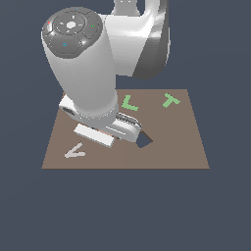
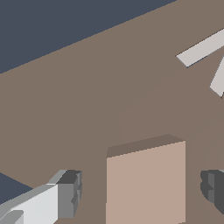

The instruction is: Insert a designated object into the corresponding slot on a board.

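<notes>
Brown board took up a smaller part of the scene, with the arm hunched low over its middle. Its diamond-turned slot peeked out just past the wrist, on the exterior view's right. In the wrist view the tan-pink tile sat between the fingers, which were spread wide and not touching it. My worry: closing off-centre could nudge or twist the tile, so it'd reach the slot misaligned and jam on an edge.

Green L, green T (apart); pale V.
</notes>
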Robot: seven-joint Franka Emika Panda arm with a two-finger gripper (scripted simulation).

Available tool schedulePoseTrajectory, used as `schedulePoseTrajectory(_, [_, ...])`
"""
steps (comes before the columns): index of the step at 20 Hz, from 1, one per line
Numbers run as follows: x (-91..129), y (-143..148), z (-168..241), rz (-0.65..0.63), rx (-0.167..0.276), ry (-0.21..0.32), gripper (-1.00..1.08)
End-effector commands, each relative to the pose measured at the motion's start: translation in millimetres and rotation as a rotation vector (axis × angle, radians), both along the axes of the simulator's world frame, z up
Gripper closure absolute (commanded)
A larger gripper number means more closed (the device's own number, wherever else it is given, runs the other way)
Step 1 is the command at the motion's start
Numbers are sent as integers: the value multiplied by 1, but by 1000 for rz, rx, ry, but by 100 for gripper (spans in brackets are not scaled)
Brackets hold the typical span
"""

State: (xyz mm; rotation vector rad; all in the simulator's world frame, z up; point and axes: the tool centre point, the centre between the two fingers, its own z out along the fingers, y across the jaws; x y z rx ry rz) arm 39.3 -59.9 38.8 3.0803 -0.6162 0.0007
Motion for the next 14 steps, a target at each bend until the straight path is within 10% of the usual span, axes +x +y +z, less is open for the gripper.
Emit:
schedulePoseTrajectory(1, [0, 0, -7, -1, 0, 1, -92])
schedulePoseTrajectory(3, [0, 0, -9, -2, 0, 0, -92])
schedulePoseTrajectory(4, [0, 0, -9, -2, 0, 0, 108])
schedulePoseTrajectory(14, [0, 0, -8, -2, 0, -1, 108])
